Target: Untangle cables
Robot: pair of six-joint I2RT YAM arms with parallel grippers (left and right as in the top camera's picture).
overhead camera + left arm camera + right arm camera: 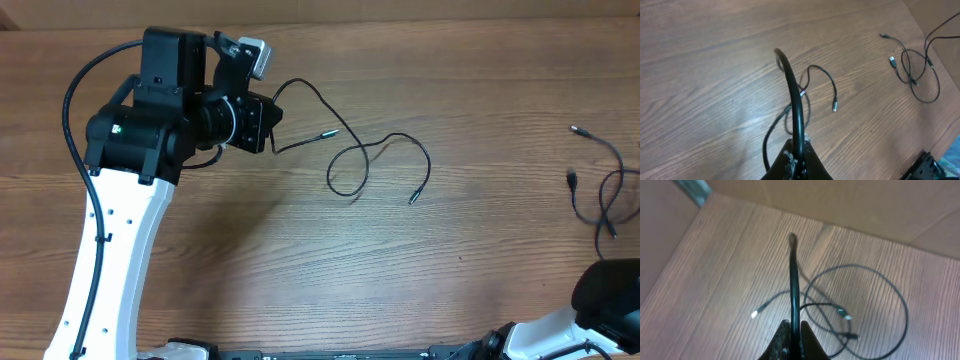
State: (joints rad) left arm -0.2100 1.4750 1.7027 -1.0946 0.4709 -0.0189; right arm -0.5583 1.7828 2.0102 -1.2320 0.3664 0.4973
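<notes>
Tabletop: bare wood, carrying two cable groups well apart.

Left arm reached in over the upper left. Of the right arm, only the base showed in the overhead view, at the lower right corner.

Progress, my judgement: the main separation looked done, as no strand joined the two groups. The left cable lay near the middle and ran out from the left arm's head. It crossed itself once in a loose loop, then ended free in a small plug. The right cables lay at the right edge, curled over one another. The right wrist view showed several plug ends there, so probably more than one cord was overlapped. Left to do: open the middle loop and part the right group.

Left pincer: clenched, with a black strand arching up from between the tips. I read it as grasping the left cable.

Right pincer: tips looked pressed together above the right cables. A thin dark strand rose from them, but I could not tell whether it was a cord.
</notes>
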